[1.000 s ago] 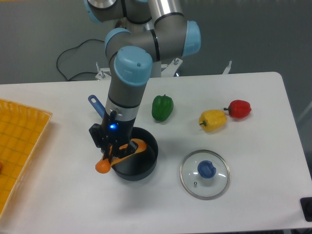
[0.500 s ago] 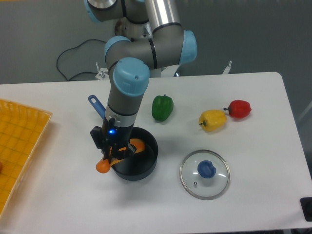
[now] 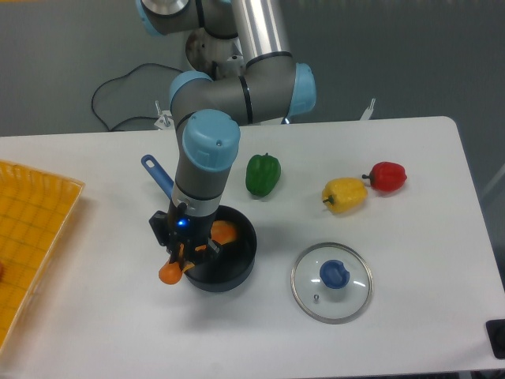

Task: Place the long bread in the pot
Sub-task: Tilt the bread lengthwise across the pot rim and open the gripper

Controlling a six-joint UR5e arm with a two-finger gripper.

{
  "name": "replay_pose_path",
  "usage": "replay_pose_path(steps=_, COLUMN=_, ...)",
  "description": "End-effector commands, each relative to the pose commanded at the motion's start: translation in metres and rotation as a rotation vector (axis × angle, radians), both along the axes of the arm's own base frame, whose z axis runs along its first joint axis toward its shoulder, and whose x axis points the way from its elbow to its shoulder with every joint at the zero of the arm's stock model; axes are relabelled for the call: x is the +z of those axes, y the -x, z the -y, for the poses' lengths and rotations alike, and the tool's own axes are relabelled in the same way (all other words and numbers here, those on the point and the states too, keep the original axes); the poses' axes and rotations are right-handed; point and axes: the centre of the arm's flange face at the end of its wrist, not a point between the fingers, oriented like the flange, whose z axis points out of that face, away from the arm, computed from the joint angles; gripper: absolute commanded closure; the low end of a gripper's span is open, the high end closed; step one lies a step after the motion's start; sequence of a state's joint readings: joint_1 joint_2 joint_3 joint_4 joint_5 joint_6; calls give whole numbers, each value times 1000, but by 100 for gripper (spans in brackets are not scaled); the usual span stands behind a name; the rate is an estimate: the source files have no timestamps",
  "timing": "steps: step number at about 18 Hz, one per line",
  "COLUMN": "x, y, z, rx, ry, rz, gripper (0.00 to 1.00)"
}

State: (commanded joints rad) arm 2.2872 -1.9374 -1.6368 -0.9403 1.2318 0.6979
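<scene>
- Since a second ago: the arm has come down and shifted slightly toward the camera; the gripper point(image 3: 187, 251) sits lower over the pot's left rim, and the long bread point(image 3: 170, 272) has dropped with it, the outer end lower than before.
- Gripper state: fingers closed around the loaf near its middle, so it still has hold. The finger gap itself is hidden by the wrist body, so I'm going by the loaf hanging clear of the table.
- Loaf position: lying across the left rim of the pot point(image 3: 229, 268). One end is inside the bowl, the other sticks out past the rim over the white table point(image 3: 410, 260). Cannot tell if it touches the rim.
- Looks: glossy orange, rounded ends, baguette shape, longer than the pot is wide. Only the two ends show; the middle is behind the fingers.
- Handling, my judgement: hollow plastic toy, so light and stiff, no crush risk. The gloss means slippery, so it could pivot in a two-finger pinch.
- Grip point: mid-length across the narrow width, as now, keeps it balanced. It will not lie flat in the pot, so expect it to rest tilted, one end down and the other on the rim.
- Pot is dark grey with a blue handle point(image 3: 156, 173) pointing away behind the arm.
- Nearby and clear of this: glass lid point(image 3: 331, 283), green pepper point(image 3: 263, 174), yellow pepper point(image 3: 345, 194), red pepper point(image 3: 387, 176).
</scene>
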Motion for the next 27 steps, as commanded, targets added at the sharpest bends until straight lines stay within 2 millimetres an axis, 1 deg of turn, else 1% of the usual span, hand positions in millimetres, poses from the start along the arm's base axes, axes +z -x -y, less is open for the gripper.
replay_pose_path(steps=2, x=0, y=0, z=0, rx=0, ry=0, rz=0, gripper=53)
replay_pose_path(steps=6, x=0, y=0, z=0, rx=0, ry=-1, rz=-1, gripper=39)
replay_pose_path(steps=10, x=2, y=1, z=-1, rx=-13, ry=-5, rz=-8, gripper=16)
replay_pose_path(steps=12, x=2, y=1, z=-1, rx=-13, ry=-6, rz=-9, gripper=8)
replay_pose_path(steps=15, x=3, y=1, z=-1, rx=-13, ry=-6, rz=-9, gripper=3)
replay_pose_path(steps=18, x=9, y=4, z=-1, rx=-11, ry=-15, rz=-19, gripper=1)
replay_pose_path(steps=19, x=14, y=7, z=-1, rx=-8, ry=-18, rz=-28, gripper=1)
replay_pose_path(steps=22, x=24, y=15, z=9, rx=13, ry=62, rz=-154, gripper=0)
replay_pose_path(steps=25, x=22, y=25, z=20, rx=40, ry=201, rz=-303, gripper=0)
replay_pose_path(steps=27, x=23, y=35, z=28, rx=58, ry=223, rz=-317, gripper=0)
